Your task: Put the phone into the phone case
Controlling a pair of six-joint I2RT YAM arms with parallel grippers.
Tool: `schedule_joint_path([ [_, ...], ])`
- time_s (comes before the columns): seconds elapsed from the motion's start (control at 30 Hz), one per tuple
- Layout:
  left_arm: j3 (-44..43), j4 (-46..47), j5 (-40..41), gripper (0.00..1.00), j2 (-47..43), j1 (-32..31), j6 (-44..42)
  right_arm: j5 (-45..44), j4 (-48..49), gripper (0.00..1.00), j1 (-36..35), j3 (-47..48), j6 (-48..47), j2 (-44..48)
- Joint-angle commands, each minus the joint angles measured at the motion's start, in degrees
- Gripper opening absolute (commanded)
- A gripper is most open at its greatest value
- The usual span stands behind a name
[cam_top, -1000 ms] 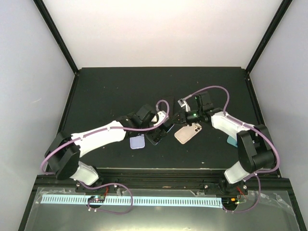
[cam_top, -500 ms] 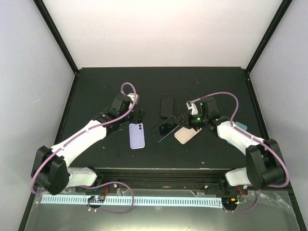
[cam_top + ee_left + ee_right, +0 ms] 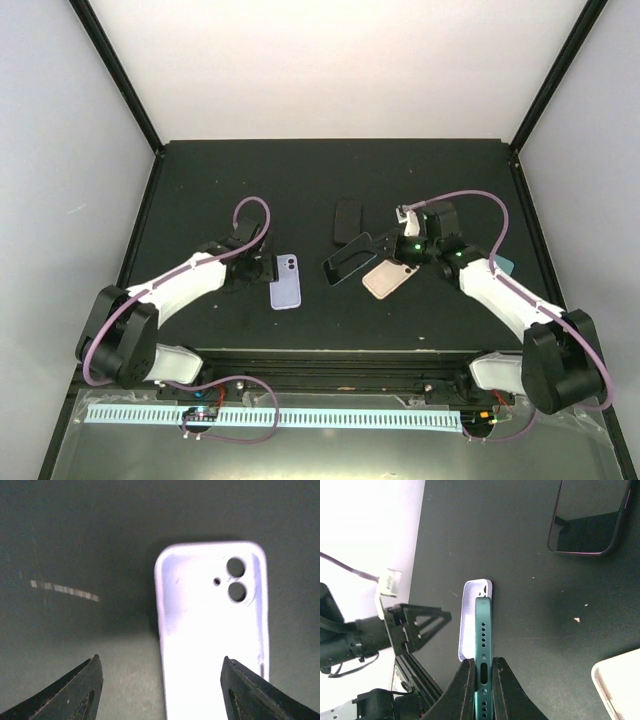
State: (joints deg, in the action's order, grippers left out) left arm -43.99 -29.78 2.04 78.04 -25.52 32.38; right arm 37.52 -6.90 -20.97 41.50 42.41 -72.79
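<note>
Lilac phone case (image 3: 212, 630) cut off below, perhaps past its middle

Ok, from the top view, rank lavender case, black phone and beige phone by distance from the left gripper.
1. Lavender case, right beside the left gripper.
2. Black phone, farther back, centre.
3. Beige phone, right of centre.
</note>
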Motion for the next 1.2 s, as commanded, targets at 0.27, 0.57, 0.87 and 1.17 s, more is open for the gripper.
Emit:
schedule_joint_path([
  [0.27, 10.4, 8.3, -14.2, 0.72, -2.1, -0.8, 11.4, -2.1, 0.3, 0.01, -0.1, -0.5, 0.3, 4.1],
  [0.57, 11.8, 14.6, -17.4, 0.73, 0.0, -6.8, 18.4, -4.5, -1.5, 0.02, -0.1, -0.4, -0.6, 6.4],
  [0.87, 4.3, 25.5, -20.7, 0.73, 6.5, -18.5, 25.4, -8.4, -3.7, 0.02, -0.1, -0.5, -1.3, 9.2],
  [1.17, -2.0, 14.6, -12.4, 0.76, 3.1, -13.1, 15.8, -11.0, -1.7, 0.02, -0.1, -3.5, 1.5, 12.8],
])
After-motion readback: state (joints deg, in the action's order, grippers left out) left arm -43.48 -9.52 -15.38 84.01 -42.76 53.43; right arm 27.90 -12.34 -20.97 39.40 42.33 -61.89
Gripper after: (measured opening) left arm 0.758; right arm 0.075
